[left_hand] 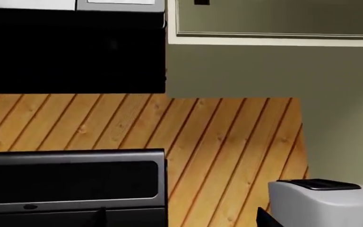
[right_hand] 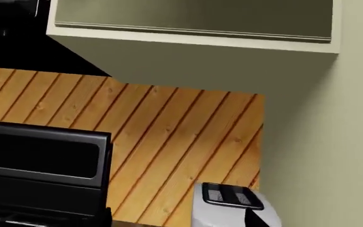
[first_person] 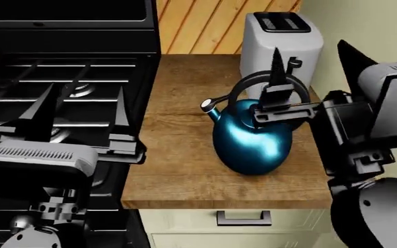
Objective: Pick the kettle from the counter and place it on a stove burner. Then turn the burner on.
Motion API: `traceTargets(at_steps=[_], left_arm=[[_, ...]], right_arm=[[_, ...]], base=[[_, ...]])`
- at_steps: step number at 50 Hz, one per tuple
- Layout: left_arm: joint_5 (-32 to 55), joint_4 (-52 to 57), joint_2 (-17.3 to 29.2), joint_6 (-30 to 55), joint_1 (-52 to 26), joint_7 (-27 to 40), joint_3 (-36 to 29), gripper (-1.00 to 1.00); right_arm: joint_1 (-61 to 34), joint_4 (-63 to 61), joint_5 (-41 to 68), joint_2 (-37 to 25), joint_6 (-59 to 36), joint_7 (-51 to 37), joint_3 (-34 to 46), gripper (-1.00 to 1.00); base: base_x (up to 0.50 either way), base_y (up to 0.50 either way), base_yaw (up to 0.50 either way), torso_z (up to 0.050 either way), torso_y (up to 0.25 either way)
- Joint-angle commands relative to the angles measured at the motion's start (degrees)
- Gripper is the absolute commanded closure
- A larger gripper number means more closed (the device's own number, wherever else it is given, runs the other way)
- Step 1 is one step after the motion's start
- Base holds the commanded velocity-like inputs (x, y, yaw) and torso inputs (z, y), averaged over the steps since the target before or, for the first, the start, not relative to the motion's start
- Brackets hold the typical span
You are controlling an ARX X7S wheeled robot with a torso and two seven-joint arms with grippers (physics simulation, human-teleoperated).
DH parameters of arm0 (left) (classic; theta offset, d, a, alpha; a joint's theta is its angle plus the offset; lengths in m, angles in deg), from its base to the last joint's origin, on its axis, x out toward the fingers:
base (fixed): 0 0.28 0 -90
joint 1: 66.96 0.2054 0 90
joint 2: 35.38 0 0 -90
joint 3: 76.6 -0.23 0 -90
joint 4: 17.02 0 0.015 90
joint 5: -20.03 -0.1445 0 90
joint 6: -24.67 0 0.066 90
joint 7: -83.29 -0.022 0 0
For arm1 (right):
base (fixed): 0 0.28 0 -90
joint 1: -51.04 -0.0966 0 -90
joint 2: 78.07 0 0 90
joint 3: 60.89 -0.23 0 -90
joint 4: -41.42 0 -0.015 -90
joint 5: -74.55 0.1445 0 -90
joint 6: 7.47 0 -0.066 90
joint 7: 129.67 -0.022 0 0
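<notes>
The teal-blue kettle (first_person: pixel 250 139) stands upright on the wood counter (first_person: pixel 184 170), its spout pointing toward the range and its black hoop handle up. It does not show in either wrist view. My right gripper (first_person: pixel 309 51) is open and empty, with its fingers (first_person: pixel 278 72) held above the kettle's handle and the toaster. In the right wrist view, only its fingertips show (right_hand: pixel 180 220). My left gripper (first_person: pixel 86 88) is open and empty above the black range, over a silvery burner (first_person: pixel 81 90). In the left wrist view, only its tips show (left_hand: pixel 181 220).
A pale grey toaster (first_person: pixel 281 41) stands behind the kettle by the right wall, and also shows in the wrist views (left_hand: pixel 323 203) (right_hand: pixel 232 203). The range's back panel (left_hand: pixel 71 179) rises at the rear. A wall cabinet (right_hand: pixel 194 28) hangs overhead. A drawer handle (first_person: pixel 244 219) sits below the counter edge.
</notes>
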Motion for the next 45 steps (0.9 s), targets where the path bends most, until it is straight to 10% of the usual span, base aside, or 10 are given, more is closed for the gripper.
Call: traceTargets(at_steps=[1, 4, 11, 24, 33, 45], left_arm=[[1.36, 1.13, 0.58, 0.64, -0.42, 0.46, 0.92, -1.0], [1.86, 1.38, 0.67, 0.81, -0.46, 0.57, 1.23, -1.0], [3.27, 1.65, 0.89, 1.28, -0.82, 0.78, 2.13, -1.0], [6.83, -1.69, 1.2, 0.39, -2.58, 0.36, 4.62, -1.0], [10.17, -7.89, 1.09, -3.6, -3.76, -2.98, 5.87, -1.0], [8.51, -13.12, 1.14, -6.22, -4.11, -3.31, 4.19, -1.0]], right_arm=[[-39.18, 19.96, 51.95, -13.63, -22.5, -39.6, 2.28, -1.0], [-49.89, 28.87, 75.26, -18.07, -22.19, -45.82, 11.77, -1.0], [-66.91, 37.87, 80.1, -24.89, -22.81, -37.51, 29.7, -1.0], [-94.04, 46.8, 58.56, -27.29, -22.7, 11.09, 66.42, -1.0], [-95.45, 49.2, 34.01, -20.99, -22.82, 44.95, 77.74, -1.0], [-91.77, 53.88, 25.88, -18.39, -17.32, 53.82, 84.09, -1.0]], base=[[0.0, 0.0, 0.0, 0.0, 0.0], [0.0, 0.0, 0.0, 0.0, 0.0], [0.0, 0.0, 0.0, 0.0, 0.0], [0.0, 0.0, 0.0, 0.0, 0.0], [0.0, 0.0, 0.0, 0.0, 0.0], [0.0, 0.0, 0.0, 0.0, 0.0]])
